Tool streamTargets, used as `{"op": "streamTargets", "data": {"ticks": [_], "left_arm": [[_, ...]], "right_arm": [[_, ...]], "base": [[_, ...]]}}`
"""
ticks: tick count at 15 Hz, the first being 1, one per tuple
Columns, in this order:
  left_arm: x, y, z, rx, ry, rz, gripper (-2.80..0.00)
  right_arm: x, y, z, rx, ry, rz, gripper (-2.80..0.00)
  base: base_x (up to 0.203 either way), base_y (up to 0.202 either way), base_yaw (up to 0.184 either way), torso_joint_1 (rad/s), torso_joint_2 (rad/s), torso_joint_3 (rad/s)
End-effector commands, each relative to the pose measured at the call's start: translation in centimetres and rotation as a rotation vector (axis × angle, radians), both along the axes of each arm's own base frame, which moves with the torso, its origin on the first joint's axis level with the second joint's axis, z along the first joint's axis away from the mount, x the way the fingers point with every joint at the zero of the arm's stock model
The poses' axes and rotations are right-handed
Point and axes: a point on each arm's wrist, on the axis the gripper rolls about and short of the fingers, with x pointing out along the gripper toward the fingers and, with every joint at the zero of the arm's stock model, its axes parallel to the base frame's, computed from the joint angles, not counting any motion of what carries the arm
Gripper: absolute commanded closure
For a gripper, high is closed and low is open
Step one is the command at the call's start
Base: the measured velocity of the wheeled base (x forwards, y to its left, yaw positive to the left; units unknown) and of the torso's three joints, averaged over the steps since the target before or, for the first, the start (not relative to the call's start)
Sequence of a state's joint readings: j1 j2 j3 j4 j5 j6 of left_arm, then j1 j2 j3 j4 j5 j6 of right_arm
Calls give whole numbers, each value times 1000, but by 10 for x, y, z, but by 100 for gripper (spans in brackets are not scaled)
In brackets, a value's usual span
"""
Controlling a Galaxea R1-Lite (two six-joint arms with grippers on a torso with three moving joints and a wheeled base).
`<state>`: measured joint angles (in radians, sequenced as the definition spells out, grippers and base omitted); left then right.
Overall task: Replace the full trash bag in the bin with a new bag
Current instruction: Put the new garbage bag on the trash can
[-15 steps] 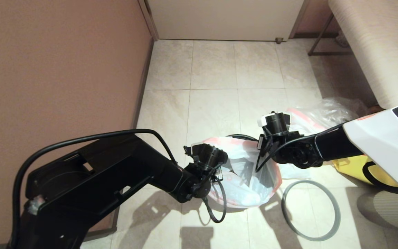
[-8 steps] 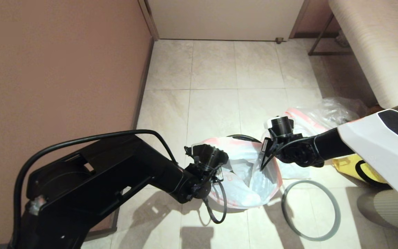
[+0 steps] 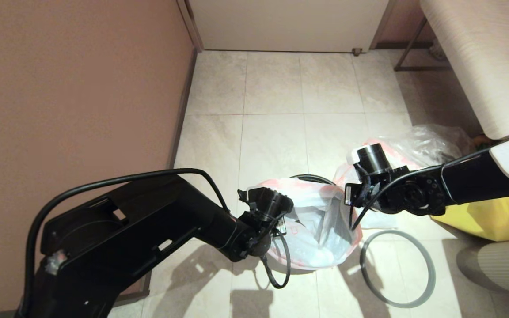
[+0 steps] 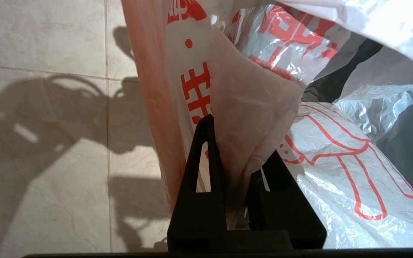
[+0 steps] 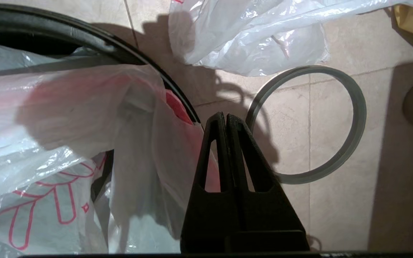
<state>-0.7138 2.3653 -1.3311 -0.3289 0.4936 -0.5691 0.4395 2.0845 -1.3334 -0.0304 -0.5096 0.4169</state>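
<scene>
Your left hand [image 4: 237,168] is pinching a gathered fold of the bag [image 3: 314,221] at the bin's side nearest the wall, thin plastic bunching up between the two black fingers. Your right hand [image 5: 227,123] is sitting with its fingers pressed together at the opposite edge of the bin [image 3: 306,177]; whether any film is caught between them you cannot tell. The bag is hanging in the bin's mouth, its orange-red hem [image 5: 176,107] draping over the black rim (only an arc of that rim is showing at the far side). The plastic is crinkling, translucent white, carrying red line drawing and lettering.

The grey ring [image 3: 397,268] is lying flat on the floor tiles just beside the bin, on your right. A second printed bag [image 3: 389,152] and a clear one [image 3: 433,139] are heaping beyond the right arm, with a yellow tote [image 3: 484,216] near them. Open tile is stretching ahead toward the door; the wall is running close along your left.
</scene>
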Motion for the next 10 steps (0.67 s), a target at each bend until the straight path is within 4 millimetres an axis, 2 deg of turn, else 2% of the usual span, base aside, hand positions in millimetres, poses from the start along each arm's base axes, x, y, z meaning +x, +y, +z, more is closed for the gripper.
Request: {"op": "streamTargets", "data": {"ticks": [1, 3, 6, 10], "left_arm": [[0, -1, -2, 0, 1, 2, 0], [0, 0, -2, -1, 3, 1, 0], [0, 0, -2, -2, 3, 1, 0], [0, 0, -2, -3, 2, 1, 0]], "right_arm": [[-2, 6, 2, -6, -5, 26, 0], [6, 12, 1, 7, -9, 56, 0], [6, 8, 9, 89, 29, 267, 0], [14, 4, 1, 52, 44, 372, 0]], "base": [[0, 0, 0, 0, 0, 0], [0, 0, 0, 0, 0, 0], [0, 0, 0, 0, 0, 0], [0, 0, 0, 0, 0, 0]]}}
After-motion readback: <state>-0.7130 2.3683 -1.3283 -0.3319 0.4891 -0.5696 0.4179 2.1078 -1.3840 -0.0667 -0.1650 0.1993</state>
